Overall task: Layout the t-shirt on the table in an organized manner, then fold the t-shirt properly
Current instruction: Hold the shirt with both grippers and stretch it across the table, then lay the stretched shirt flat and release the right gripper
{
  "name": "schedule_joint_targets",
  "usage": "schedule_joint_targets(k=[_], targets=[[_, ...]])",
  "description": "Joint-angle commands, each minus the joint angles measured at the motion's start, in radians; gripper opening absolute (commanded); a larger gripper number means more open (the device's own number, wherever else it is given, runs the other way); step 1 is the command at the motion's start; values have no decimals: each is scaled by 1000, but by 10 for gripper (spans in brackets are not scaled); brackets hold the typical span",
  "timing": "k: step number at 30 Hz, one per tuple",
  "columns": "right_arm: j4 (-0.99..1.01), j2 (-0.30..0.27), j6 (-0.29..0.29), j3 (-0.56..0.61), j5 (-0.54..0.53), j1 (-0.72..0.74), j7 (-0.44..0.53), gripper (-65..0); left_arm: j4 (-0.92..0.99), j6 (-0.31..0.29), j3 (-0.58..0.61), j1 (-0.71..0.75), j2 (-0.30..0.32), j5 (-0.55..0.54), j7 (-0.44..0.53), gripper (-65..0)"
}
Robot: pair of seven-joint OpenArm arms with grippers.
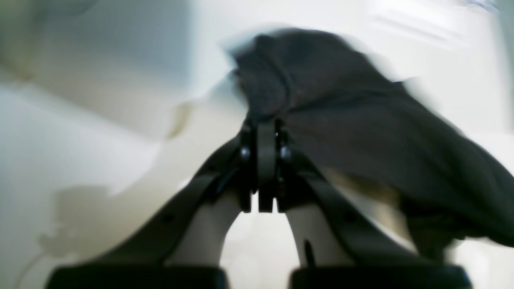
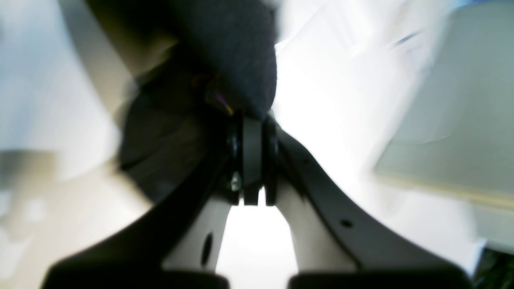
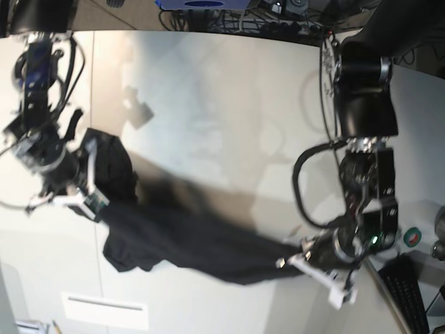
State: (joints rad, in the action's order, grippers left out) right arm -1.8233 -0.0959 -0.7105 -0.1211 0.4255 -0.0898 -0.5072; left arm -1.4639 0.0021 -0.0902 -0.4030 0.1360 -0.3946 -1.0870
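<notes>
The black t-shirt (image 3: pixel 188 236) hangs stretched in a sagging band between my two grippers over the off-white table (image 3: pixel 222 104). At the right of the base view, my left gripper (image 3: pixel 295 259) is shut on one end of the cloth. Its wrist view shows the jaws (image 1: pixel 267 120) pressed together, with the t-shirt (image 1: pixel 361 120) draping off to the right. My right gripper (image 3: pixel 94 174), at the left of the base view, is shut on the other, bunched end. In its wrist view the gripper (image 2: pixel 253 116) pinches the t-shirt (image 2: pixel 233 52), and a bit of coloured print peeks out. Both wrist views are blurred.
A keyboard (image 3: pixel 410 292) and a round green-topped device (image 3: pixel 411 236) sit past the table's right edge. A white strip (image 3: pixel 104 309) lies near the front left. Cables and gear (image 3: pixel 278 14) line the far edge. A thin seam (image 3: pixel 94 104) runs down the tabletop.
</notes>
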Motion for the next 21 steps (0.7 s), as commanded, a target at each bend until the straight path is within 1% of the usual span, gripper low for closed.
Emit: schedule_joint_targets(k=[1,3,6,9,12,13,15,17,19,21], targets=[[-2,20,12,-2,-14,9,32,-650,-25,2,-4,11,23,-4,23,-650],[55,63,12,-2,-14,-14,32,-650,-27,2,-4,89,53,-4,23,-650],[138,109,12,-2,-14,-21,32,-650,-36,2,-4,197,78,-4,41,-650],[182,161,12,-2,-14,-23,32,-650,-31,2,-4,301,112,-4,126,-650],[202,204,12,-2,-14,-23,31,-650,-25,2,-6,361,146,-4,179,-650],[204,210,12,2,-14,-23,29,-650,-25,2,-7,376,155,-4,184,-650],[205,209,12,54,-14,-23,18,-650,-25,2,-47,392,158,-4,183,-650],[205,209,12,102,-14,-23,-58,-650,-25,2,-108,393,158,-4,179,-650],[201,209,12,123,-14,-24,-144,-650,-25,0,-165,393,161,-4,179,-650],[193,209,12,136,-14,-41,-181,-650,-27,-1,-202,393,164,-4,179,-650]])
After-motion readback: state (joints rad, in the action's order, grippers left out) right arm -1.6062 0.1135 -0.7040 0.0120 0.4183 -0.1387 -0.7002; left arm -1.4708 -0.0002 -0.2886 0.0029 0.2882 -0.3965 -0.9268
